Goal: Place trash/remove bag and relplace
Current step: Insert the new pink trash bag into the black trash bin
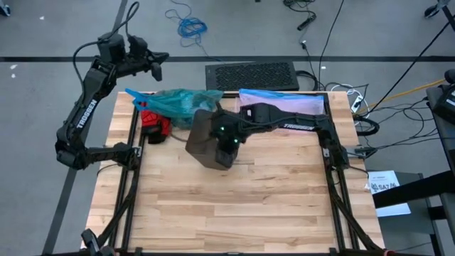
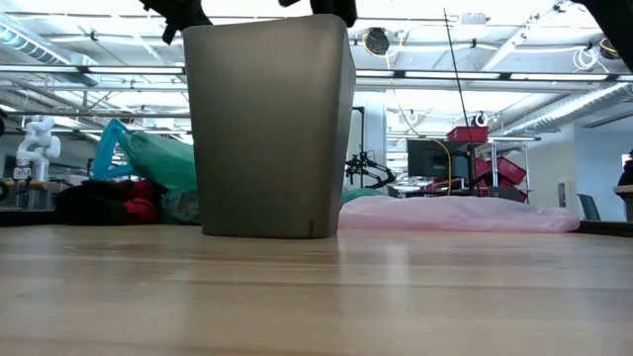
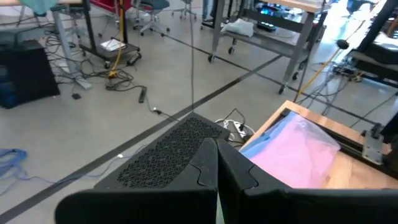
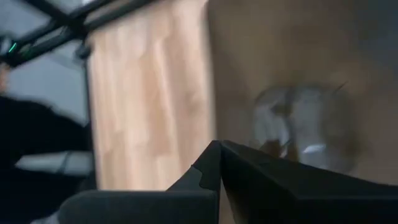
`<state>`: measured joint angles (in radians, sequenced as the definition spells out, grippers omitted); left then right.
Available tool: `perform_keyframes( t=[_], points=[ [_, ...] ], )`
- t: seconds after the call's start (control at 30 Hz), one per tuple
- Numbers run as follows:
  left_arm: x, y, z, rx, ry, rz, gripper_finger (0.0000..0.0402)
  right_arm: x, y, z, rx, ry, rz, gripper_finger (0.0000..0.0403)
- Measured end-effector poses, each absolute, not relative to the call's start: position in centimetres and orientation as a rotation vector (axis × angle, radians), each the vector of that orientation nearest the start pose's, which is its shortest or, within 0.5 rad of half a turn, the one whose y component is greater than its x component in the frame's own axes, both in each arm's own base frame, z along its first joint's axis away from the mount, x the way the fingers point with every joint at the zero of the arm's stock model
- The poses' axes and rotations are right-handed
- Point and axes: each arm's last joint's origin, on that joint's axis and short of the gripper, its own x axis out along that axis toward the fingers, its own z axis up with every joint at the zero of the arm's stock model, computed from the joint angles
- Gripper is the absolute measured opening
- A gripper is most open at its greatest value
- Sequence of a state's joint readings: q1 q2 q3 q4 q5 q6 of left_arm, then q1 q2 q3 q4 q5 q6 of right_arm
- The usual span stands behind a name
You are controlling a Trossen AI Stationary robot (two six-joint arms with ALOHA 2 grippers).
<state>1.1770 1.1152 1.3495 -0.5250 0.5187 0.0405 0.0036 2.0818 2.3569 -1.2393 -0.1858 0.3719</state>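
Observation:
A grey-brown wastebasket stands upright on its base in the middle of the table. My right gripper is at its rim, shut; the right wrist view looks down into the bin, where something pale and crumpled lies at the bottom. The teal-green bag lies crumpled at the table's far edge, behind the bin. My left gripper hangs shut, holding nothing, high beyond the table's far left corner. My right gripper comes at the wastebasket from above, pointing down. The bin's rim runs straight into the seam between the fingers, so one finger seems inside the wall and one outside. The fingers hide the contact itself. The bin's base stays on the table.
A pale pink bag lies along the far right of the table. A red and black object sits beside the teal bag at the far left. A black mat lies on the floor beyond the far edge. The table's near half is bare wood.

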Motion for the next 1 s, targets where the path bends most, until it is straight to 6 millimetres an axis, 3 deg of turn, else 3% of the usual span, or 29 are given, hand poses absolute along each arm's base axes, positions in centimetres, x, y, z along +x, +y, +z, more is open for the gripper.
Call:
perform_keyframes(
  t=[0.17,0.3,0.43,0.67,1.0],
  points=[
    [9.2,19.8,42.9,-0.186,0.207,0.675,0.0000,43.2,-1.9,37.0,0.382,0.961,-0.114,0.0000],
    [8.9,19.9,42.9,-0.194,0.204,0.689,0.0000,43.3,-2.7,35.1,0.402,1.093,-0.069,0.0000],
    [8.8,19.8,42.9,-0.200,0.205,0.691,0.0000,42.7,-1.9,33.5,0.410,1.263,0.043,0.0000],
    [8.7,19.5,43.0,-0.200,0.206,0.690,0.0000,41.6,-0.1,33.2,0.408,1.389,0.189,0.0000],
    [8.7,19.5,43.0,-0.200,0.206,0.693,0.0000,40.0,2.0,36.1,0.531,1.330,0.381,0.0000]
  ],
)
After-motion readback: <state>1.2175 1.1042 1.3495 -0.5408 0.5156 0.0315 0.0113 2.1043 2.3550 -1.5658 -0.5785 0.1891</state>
